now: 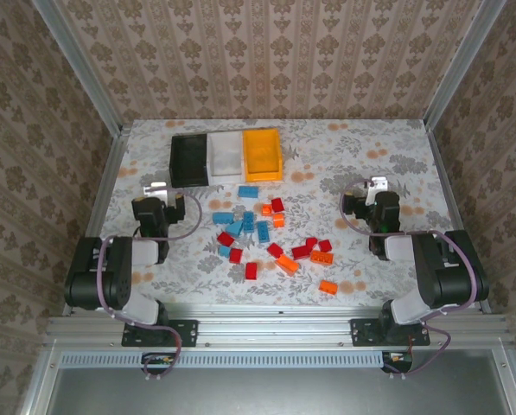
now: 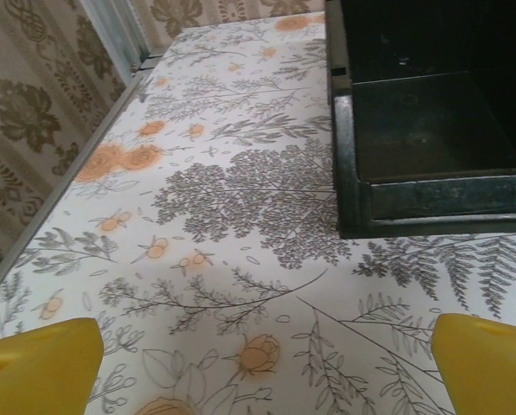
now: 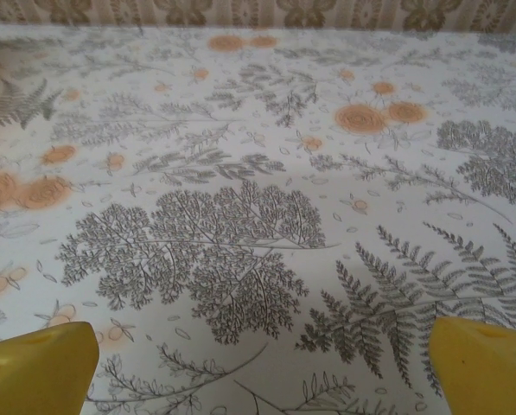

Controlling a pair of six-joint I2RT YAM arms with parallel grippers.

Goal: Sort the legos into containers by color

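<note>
Several small legos lie scattered mid-table: light blue ones (image 1: 248, 191) towards the back and left, red ones (image 1: 277, 205) through the middle, orange ones (image 1: 328, 286) mostly right and front. At the back stand three bins side by side: black (image 1: 189, 160), white (image 1: 227, 154) and orange-yellow (image 1: 263, 154). My left gripper (image 1: 159, 190) is above the table left of the pile, just in front of the black bin (image 2: 430, 130). It is open (image 2: 262, 372), its yellow fingertips (image 2: 33, 367) wide apart over bare cloth. My right gripper (image 1: 376, 187), right of the pile, is open (image 3: 262, 372) with nothing between its fingertips (image 3: 487, 363).
A floral tablecloth (image 1: 327, 156) covers the table. Patterned walls with metal rails (image 1: 111, 147) close it in on the left, back and right. Both arm bases sit at the near edge. Bare cloth lies between each gripper and the pile.
</note>
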